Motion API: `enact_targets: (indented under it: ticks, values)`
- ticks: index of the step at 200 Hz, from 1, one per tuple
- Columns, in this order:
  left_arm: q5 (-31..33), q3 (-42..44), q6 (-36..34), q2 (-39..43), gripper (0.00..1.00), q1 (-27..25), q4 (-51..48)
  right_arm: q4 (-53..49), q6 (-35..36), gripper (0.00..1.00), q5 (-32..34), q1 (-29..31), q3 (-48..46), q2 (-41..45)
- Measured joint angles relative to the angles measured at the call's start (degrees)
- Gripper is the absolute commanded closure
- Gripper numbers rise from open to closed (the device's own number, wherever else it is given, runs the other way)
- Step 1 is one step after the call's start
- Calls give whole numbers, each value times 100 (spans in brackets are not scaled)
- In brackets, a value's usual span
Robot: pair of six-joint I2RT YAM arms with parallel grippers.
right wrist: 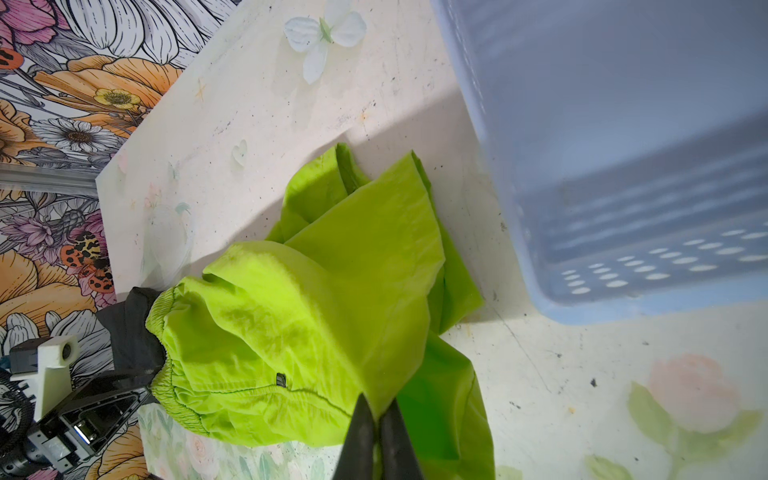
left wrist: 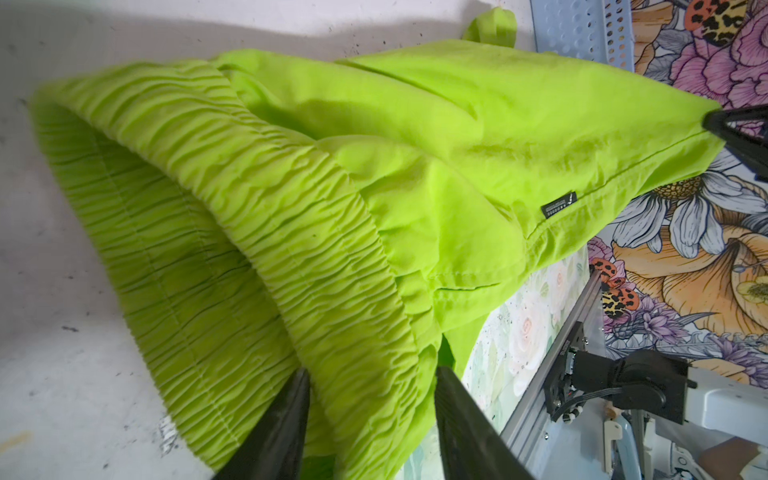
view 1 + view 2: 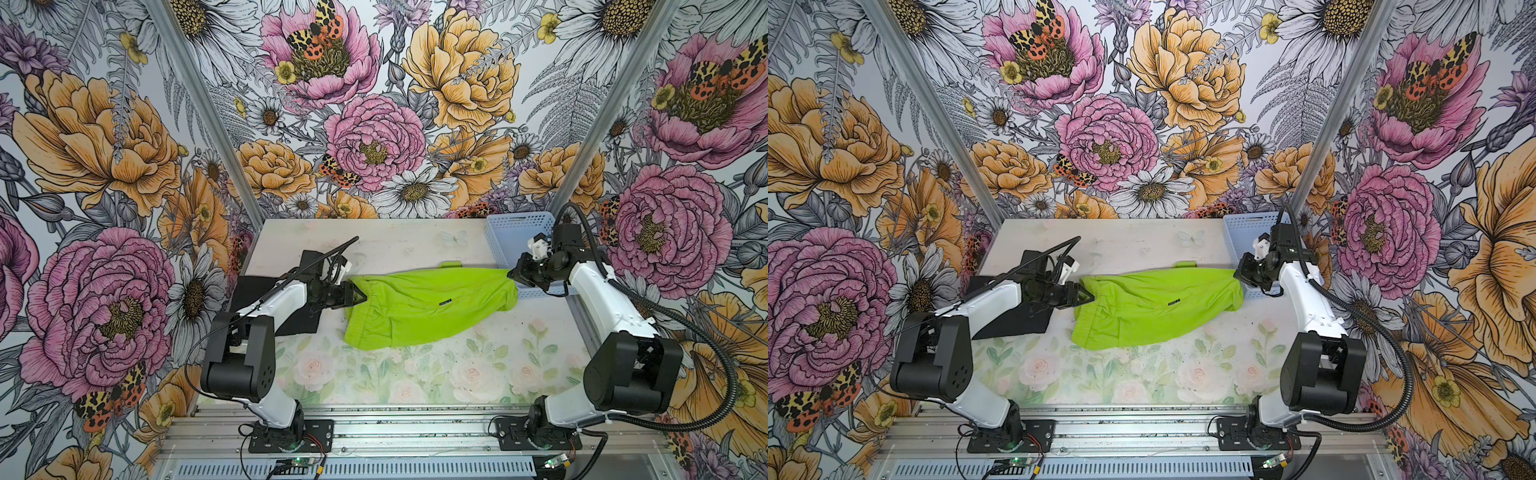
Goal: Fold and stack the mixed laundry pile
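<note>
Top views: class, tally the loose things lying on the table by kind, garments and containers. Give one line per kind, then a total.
Garments: 2 (lime-green fabric shorts, black fabric T-shirt)
Containers: 1 (light-blue perforated plastic basket)
Total: 3

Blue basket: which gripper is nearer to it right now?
Right. The right gripper, shut on the green shorts, sits just beside the basket, by its side wall. The left gripper is far across the table, at the shorts' waistband.
</note>
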State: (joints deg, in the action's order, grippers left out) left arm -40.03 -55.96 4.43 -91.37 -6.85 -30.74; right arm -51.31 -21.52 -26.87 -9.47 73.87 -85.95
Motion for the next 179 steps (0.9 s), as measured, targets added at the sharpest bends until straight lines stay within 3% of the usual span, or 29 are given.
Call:
enact_targets:
  ticks: [36, 63, 77, 149, 179]
  values:
    - [-133, 48, 7, 13, 62, 11, 9, 57, -4, 100, -2, 0, -90, 24]
    - [-188, 48, 55, -22, 90, -122, 15, 85, -9, 100, -24, 0, -107, 37]
    - [-208, 52, 55, -28, 100, -168, 15, 96, -26, 100, -28, 0, -107, 46]
    - [-247, 70, 59, -4, 100, -210, 39, 101, -72, 100, -90, 0, -133, 190]
    - [-271, 125, 299, 640, 100, 22, -42, 94, -120, 100, -153, -37, -129, 361]
